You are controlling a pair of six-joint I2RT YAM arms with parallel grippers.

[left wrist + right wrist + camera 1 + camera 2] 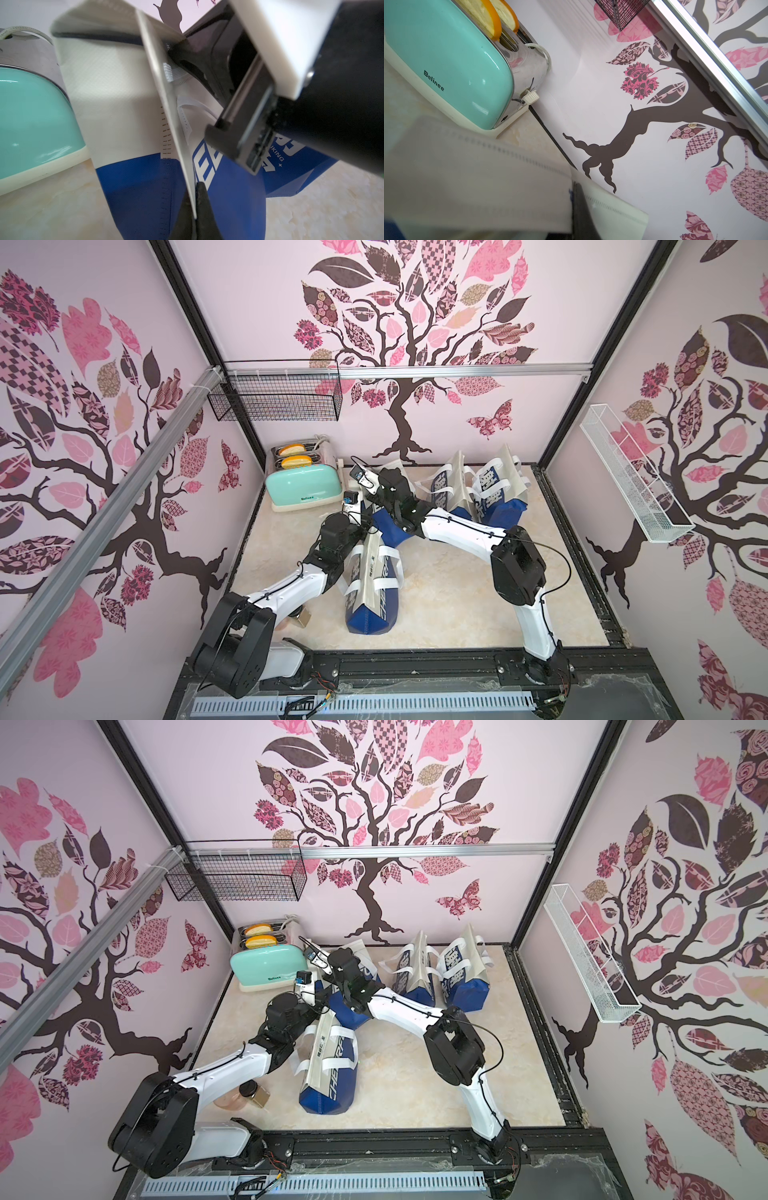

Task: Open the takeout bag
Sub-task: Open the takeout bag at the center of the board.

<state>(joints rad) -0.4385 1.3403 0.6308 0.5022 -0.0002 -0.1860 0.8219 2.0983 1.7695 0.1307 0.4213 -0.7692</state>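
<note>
The takeout bag, white above and blue below, stands at the back near the toaster, partly under my right arm. In the left wrist view my left gripper is shut on the thin side edge of the bag, up on the white part. My right gripper is shut on the bag's white top edge. The left wrist view shows the right gripper's black fingers pinching that top corner. The bag's mouth appears as a flat, pressed seam.
A mint toaster with bread in it stands just left of the bag. Another bag stands upright in front, and two more stand at the back right. A jar lies under my left arm. Wire baskets hang on the walls.
</note>
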